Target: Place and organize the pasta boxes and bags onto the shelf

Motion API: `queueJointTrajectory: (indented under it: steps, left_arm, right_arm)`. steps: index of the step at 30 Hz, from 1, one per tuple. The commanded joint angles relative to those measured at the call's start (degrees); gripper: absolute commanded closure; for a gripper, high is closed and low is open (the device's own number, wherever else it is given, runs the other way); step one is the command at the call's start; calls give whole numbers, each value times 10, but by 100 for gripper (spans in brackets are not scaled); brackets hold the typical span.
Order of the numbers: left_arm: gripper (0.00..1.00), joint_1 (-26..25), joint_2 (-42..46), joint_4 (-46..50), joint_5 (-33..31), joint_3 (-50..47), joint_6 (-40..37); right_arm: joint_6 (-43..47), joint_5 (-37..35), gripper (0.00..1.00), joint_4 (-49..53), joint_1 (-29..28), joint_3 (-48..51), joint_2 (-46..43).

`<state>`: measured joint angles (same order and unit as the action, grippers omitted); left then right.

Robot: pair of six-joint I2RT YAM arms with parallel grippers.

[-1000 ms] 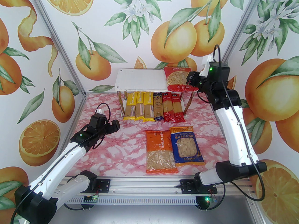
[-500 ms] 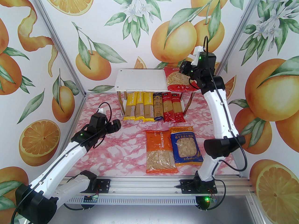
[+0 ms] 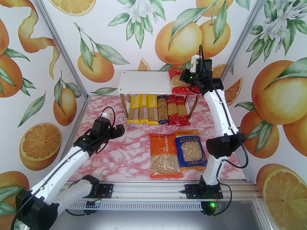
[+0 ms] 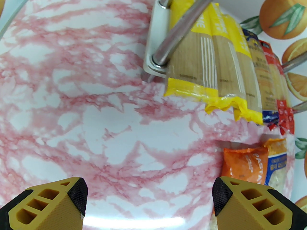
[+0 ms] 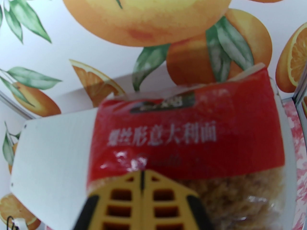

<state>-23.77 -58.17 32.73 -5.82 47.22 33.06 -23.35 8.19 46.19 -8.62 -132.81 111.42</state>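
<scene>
The pink marbled table (image 3: 115,152) carries everything; at its far side stands the shelf (image 3: 144,83), two white boards on chrome legs.

On the table near the front, right of centre, lie the orange bag (image 3: 164,156) and the blue bag (image 3: 190,152), flat, side by side and touching along their long edges; both are well apart from the shelf.

The red bag (image 3: 177,86) lies on the right end of the top board, the rest of that board bare.

Six long packs lie side by side on the lower board, near ends sticking out past its front edge: three yellow packs (image 3: 144,109) on the left, then the dark blue pack (image 3: 162,109), then two red packs (image 3: 177,110).

The left gripper (image 4: 150,195) hangs over the table's left part, its fingers spread wide with nothing between them.

The right gripper (image 5: 142,176) is over the red bag's near half; its fingers are pressed together (only a thin seam parts them) and nothing shows pinched in them; whether the tips touch the bag I cannot tell.
</scene>
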Motion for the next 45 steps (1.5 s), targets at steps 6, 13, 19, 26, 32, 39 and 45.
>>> queueJointTrajectory:
  steps: [6, 13, 19, 26, 32, 39, 45]
  left_arm:
    - [10, -84, -12, 26, -28, -6, 22]
    - [9, -140, -10, 22, -54, -19, 40]
    - [9, -202, -20, 23, -97, -24, 64]
    - [9, -272, -41, 11, -117, -28, 115]
    - [9, -286, -86, -105, -50, -87, 164]
    - [10, -299, -175, -187, -4, -67, 144]
    - [8, -299, -285, -272, 57, -40, 151]
  right_arm:
    - [5, 1, 82, 40, -3, -1, 20]
    - [-22, 50, 58, -149, -3, 83, -63]
    - [-11, 57, 48, -287, -4, 143, -153]
    - [40, 23, 52, -164, -11, 138, -239]
    - [59, -9, 58, -100, -77, 356, -423]
    - [61, 58, 63, -79, -111, 525, -579]
    - [40, 85, 66, 89, -110, 603, -674]
